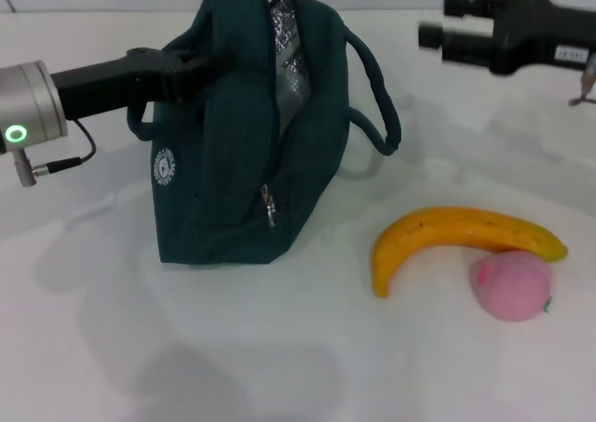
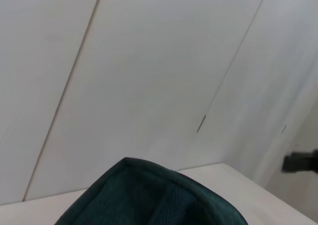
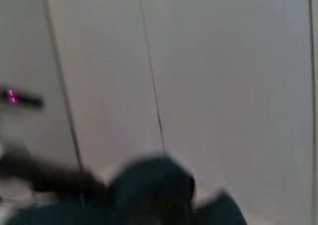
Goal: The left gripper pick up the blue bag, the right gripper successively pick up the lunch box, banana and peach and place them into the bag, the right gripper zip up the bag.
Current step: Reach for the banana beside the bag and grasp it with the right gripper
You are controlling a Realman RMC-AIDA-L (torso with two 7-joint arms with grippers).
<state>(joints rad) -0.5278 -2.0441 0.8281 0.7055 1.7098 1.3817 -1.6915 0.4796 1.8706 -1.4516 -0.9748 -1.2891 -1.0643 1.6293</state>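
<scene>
So the left gripper (image 1: 191,68) is clamped on the bag (image 1: 233,161), upright at 11 o'clock, mouth open. Banana (image 1: 447,236) lies at 4 o'clock, long axis 9-to-3, touching the peach (image 1: 512,285). Right gripper (image 1: 436,26) hovers at 1 o'clock, fingers apart, holding nothing.

One blue bag (image 1: 233,161); one banana (image 1: 447,236); one peach (image 1: 511,285)

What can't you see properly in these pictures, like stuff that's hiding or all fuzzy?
- Lunch box: not visible in any view; the blue bag hides its own inside, so whether it's in there is unknown.
- Left pincer: head view, its tips are lost against the bag's dark fabric.
- Banana: head view, part of it is tucked behind the peach.
- Right wrist view: blurred, a dark teal shape and the left arm show.
- Right pincer: open, above the table.
</scene>
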